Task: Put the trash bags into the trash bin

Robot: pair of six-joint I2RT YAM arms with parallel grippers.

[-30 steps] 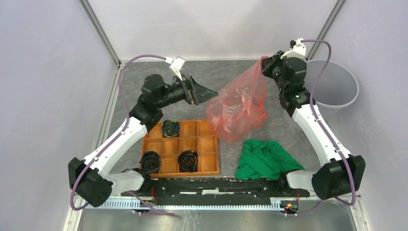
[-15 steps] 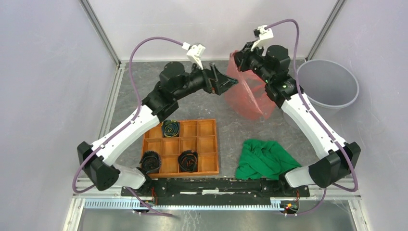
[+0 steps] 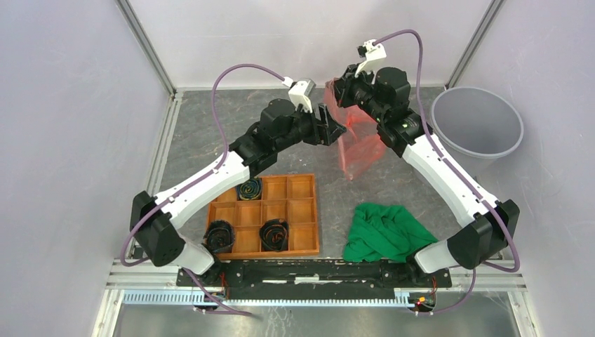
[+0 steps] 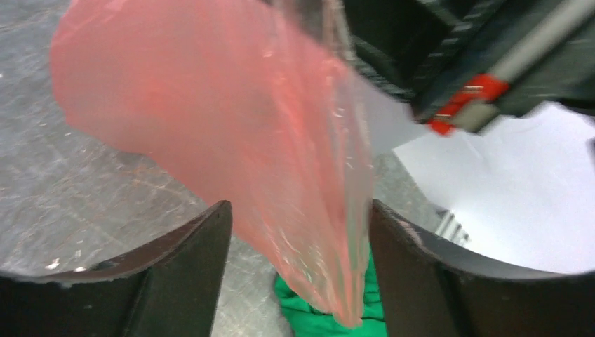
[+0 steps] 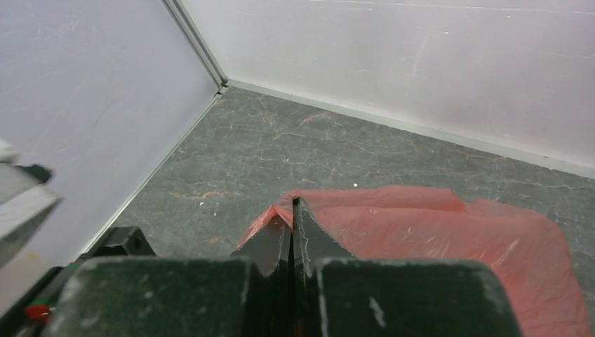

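Observation:
The red translucent trash bag [image 3: 359, 140] hangs in the air at the back centre, held by its top edge. My right gripper [image 3: 335, 90] is shut on that edge; the right wrist view shows the film [image 5: 449, 225] pinched between the closed fingers [image 5: 292, 210]. My left gripper [image 3: 339, 129] is open right beside the bag. In the left wrist view the hanging film [image 4: 281, 154] passes between the spread fingers [image 4: 189, 267]. The grey trash bin [image 3: 477, 126] stands at the back right, away from both grippers.
An orange wooden compartment tray [image 3: 265, 214] holding rolled dark items lies front left. A green cloth [image 3: 384, 233] lies front right, also below the bag in the left wrist view [image 4: 316, 316]. Enclosure walls stand at the back, left and right.
My right gripper has carried the bag up and to the left, away from the bin. My left gripper has followed to the right and now straddles the hanging film.

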